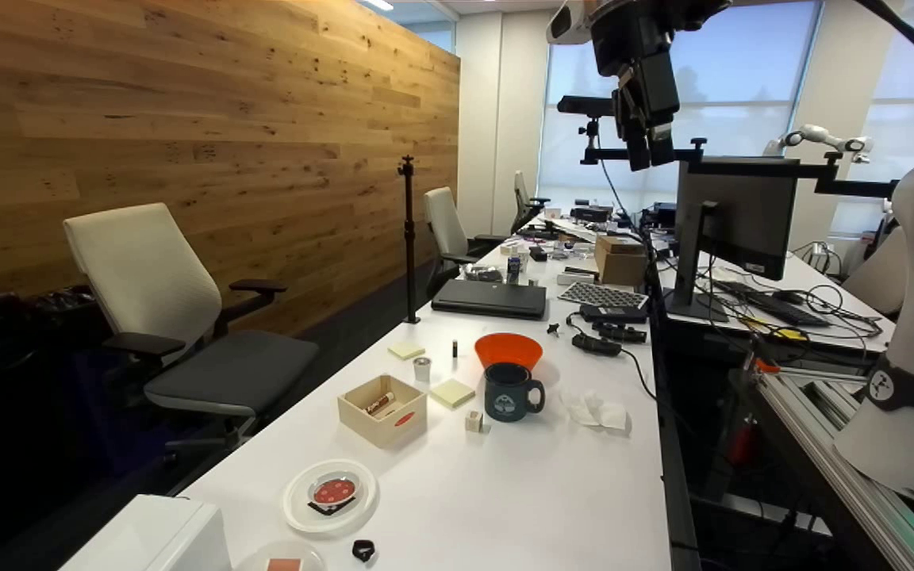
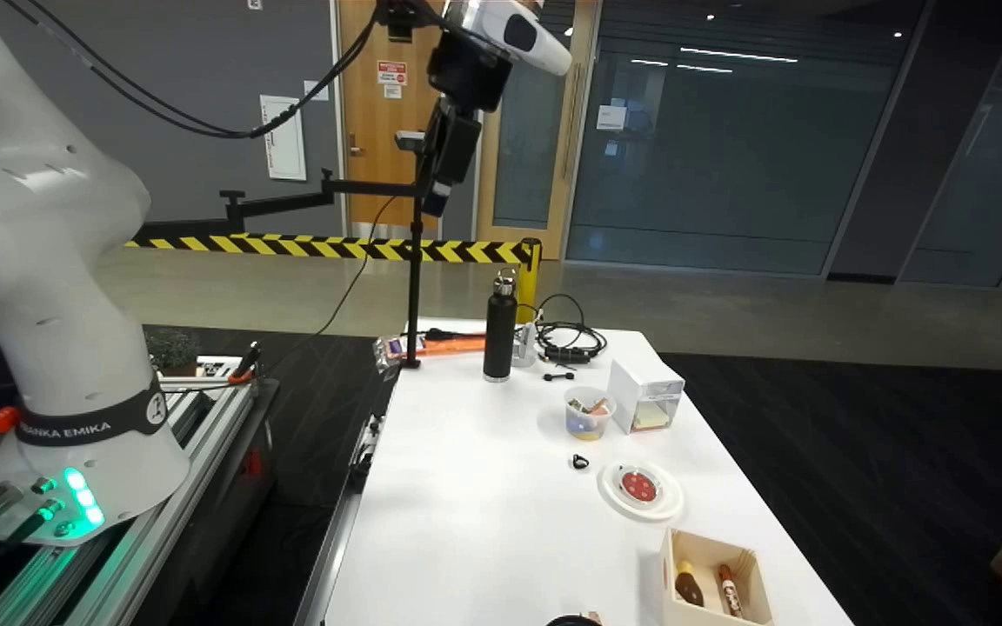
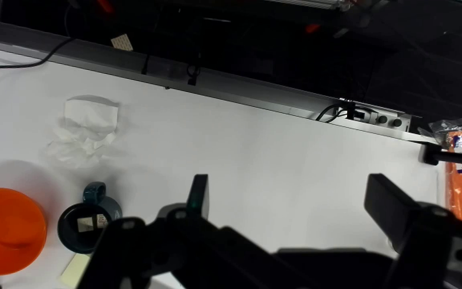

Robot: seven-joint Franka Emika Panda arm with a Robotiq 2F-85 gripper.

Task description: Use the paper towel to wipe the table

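Standing near paper towel (image 1: 601, 412), dark mug (image 1: 506, 395), orange bowl (image 1: 508, 349)

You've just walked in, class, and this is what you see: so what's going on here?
A robot arm seems to be set up to wipe the table with the paper towel, but no wiping is under way. Its gripper hangs open above the table, holding nothing. The paper towel lies crumpled on the table, near the mug and the orange bowl. Nobody is in view.
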